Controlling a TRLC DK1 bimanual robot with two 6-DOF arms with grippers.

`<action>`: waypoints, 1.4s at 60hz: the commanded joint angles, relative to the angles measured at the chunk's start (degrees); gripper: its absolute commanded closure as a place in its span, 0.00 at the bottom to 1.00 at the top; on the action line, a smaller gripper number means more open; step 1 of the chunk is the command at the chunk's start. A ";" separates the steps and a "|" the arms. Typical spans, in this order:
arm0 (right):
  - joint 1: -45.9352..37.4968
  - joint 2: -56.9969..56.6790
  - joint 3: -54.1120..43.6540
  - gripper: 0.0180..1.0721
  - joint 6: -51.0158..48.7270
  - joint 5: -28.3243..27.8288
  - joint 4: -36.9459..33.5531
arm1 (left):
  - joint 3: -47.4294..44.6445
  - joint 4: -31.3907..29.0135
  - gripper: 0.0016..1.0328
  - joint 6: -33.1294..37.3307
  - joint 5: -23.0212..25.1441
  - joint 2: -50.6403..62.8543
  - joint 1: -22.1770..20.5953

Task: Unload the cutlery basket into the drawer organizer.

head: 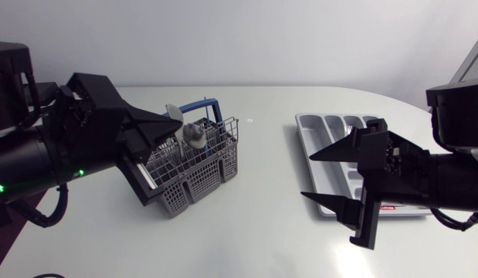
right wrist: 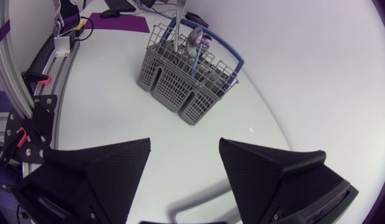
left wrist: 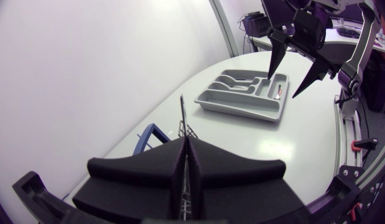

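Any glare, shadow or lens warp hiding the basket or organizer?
Head view: a glare spot on the bare table; the left hand partly covers the cutlery basket. Left wrist view: fisheye bends the table edge; that hand, shut on a thin utensil, hides most of the basket; drawer organizer shows. Right wrist view: basket unobstructed.

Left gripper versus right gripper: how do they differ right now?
The left gripper is shut on a thin metal utensil; the right gripper is open and empty. The left gripper sits over the cutlery basket; the right gripper hangs by the drawer organizer. Both have matte black wedge fingers.
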 commanded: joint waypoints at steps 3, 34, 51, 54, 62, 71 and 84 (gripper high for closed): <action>0.57 0.74 -0.44 0.24 2.04 0.45 1.32 | -1.74 4.82 0.97 1.23 -1.63 -1.46 -0.80; 9.27 21.40 9.58 0.24 14.70 0.27 8.17 | -12.64 14.93 0.97 8.08 -4.62 -1.28 0.17; 14.28 34.32 17.66 0.24 18.92 -1.48 9.75 | -18.79 19.85 0.97 11.51 -6.47 -5.77 -2.38; 15.24 35.29 17.75 0.24 18.04 -2.19 10.55 | -18.79 18.97 0.97 12.30 -6.29 -7.35 -3.70; 16.65 38.71 19.51 0.24 17.25 -2.45 11.16 | -14.49 13.34 0.97 13.27 -0.58 -7.35 -2.21; 17.79 40.38 20.12 0.24 15.84 -2.54 11.25 | -8.95 8.07 0.97 13.53 8.83 -3.66 3.07; 18.06 44.51 21.97 0.22 15.75 -2.54 11.86 | -4.38 3.15 0.97 17.66 16.30 2.85 5.88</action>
